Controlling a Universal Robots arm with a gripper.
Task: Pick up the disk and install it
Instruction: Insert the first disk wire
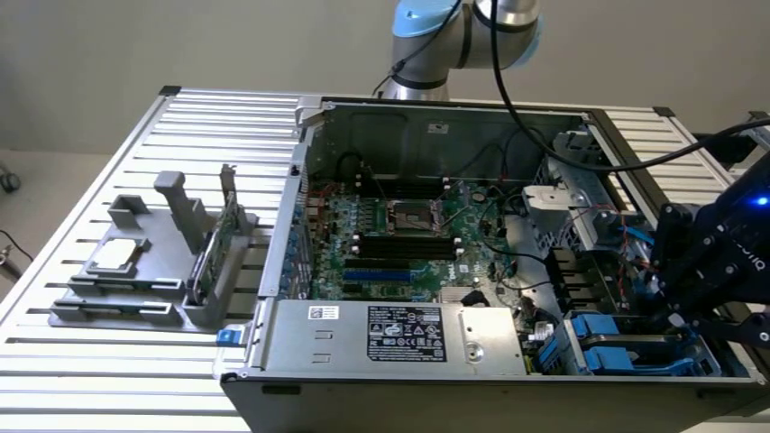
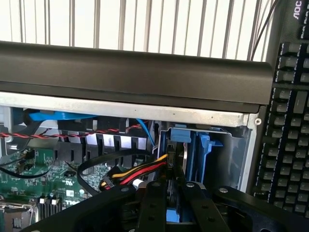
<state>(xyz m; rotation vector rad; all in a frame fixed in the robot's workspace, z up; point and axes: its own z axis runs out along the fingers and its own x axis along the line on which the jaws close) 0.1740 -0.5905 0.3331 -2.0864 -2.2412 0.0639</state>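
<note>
An open desktop computer case lies on its side on a slatted metal table. 1 robot arm rises behind the case. Its black gripper is at the exterior view's right, lowered into the drive bay at the near corner of the case.

The disk sits in that bay as a grey metal slab with blue plastic rails along its edges, directly under the gripper. In the wrist view, the gripper has its 2 fingers drawn close together, closed on the blue-edged disk that stands between them. More blue bay plastic stands upright just beyond. A bundle of red, yellow and black wires runs up to the bay beside the fingers.

Inside the case, a green motherboard covers the floor. A silver power supply with a black label lies along the near wall.

At the exterior view's left, well apart from the case, a grey rack holds a small square silver chip and an upright thin green card. A black keyboard lies beside the case in the wrist view.
</note>
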